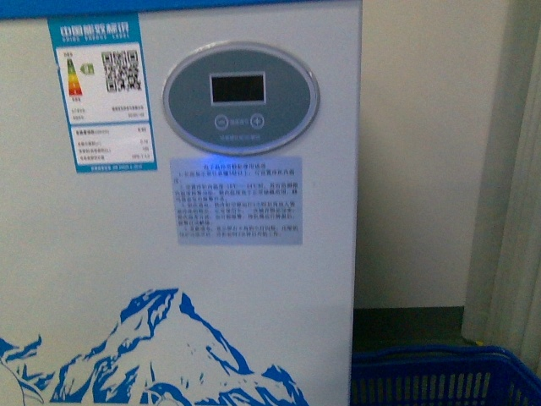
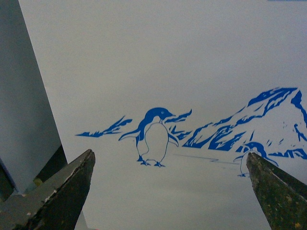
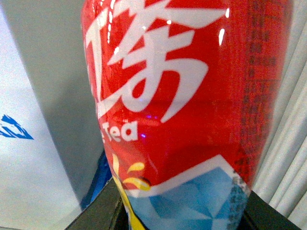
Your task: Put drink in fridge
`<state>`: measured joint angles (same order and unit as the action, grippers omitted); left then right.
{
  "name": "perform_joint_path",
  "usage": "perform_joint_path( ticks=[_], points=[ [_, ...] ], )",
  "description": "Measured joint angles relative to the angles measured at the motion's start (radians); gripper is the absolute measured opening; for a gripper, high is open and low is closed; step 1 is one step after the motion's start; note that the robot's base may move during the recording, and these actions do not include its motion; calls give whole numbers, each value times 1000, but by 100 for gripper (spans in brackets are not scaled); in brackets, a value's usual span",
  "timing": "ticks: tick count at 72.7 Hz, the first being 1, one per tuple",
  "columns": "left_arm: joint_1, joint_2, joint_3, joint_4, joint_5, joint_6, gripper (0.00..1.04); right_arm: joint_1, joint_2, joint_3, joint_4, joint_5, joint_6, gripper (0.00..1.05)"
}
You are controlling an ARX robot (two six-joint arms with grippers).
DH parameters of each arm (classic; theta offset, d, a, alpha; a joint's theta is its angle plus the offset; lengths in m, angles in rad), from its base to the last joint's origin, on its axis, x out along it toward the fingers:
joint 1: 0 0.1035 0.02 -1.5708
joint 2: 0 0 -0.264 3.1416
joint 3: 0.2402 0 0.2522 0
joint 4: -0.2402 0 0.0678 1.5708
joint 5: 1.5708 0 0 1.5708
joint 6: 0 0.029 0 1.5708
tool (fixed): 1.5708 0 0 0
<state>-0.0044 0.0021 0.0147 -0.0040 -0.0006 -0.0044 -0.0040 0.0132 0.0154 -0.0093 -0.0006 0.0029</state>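
Note:
The fridge (image 1: 254,288) fills the front view: a white wall with a blue top rim, an oval control panel (image 1: 241,97), stickers and a blue mountain print. Neither arm shows there. In the left wrist view my left gripper (image 2: 170,191) is open and empty, its dark fingers (image 2: 72,184) wide apart, facing the fridge's penguin print (image 2: 154,136). In the right wrist view my right gripper (image 3: 180,215) is shut on the drink (image 3: 187,96). Its red label with white characters fills the frame. The cap is out of view.
A blue plastic crate (image 1: 439,376) stands on the floor right of the fridge. A pale wall (image 1: 414,152) and a light curtain (image 1: 520,211) lie behind it. A grey panel (image 2: 21,105) sits beside the fridge's wall in the left wrist view.

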Motion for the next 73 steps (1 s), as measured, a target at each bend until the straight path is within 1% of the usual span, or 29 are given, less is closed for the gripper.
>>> perform_joint_path(
  ticks=[73],
  points=[
    [0,0,0,0,0,0,97,0,-1,0,0,0,0,37]
  ],
)
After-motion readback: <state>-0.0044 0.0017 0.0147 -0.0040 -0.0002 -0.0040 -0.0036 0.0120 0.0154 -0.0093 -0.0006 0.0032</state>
